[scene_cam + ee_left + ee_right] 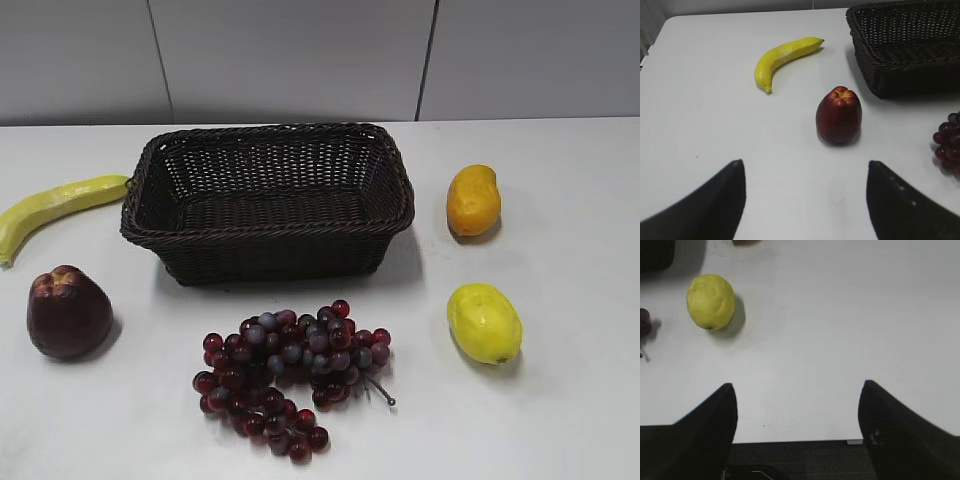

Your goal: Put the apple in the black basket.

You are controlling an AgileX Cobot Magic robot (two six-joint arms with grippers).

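The dark maroon apple stands on the white table at the left, in front of and left of the black basket. The woven basket is empty. In the left wrist view the apple stands upright ahead of my left gripper, which is open, empty and well short of it; the basket's corner is at the upper right. My right gripper is open and empty over the table's front edge. Neither gripper shows in the exterior view.
A yellow banana lies left of the basket. A bunch of red-purple grapes lies in front of it. An orange-yellow fruit and a yellow lemon-like fruit lie on the right. The table's front edge is below my right gripper.
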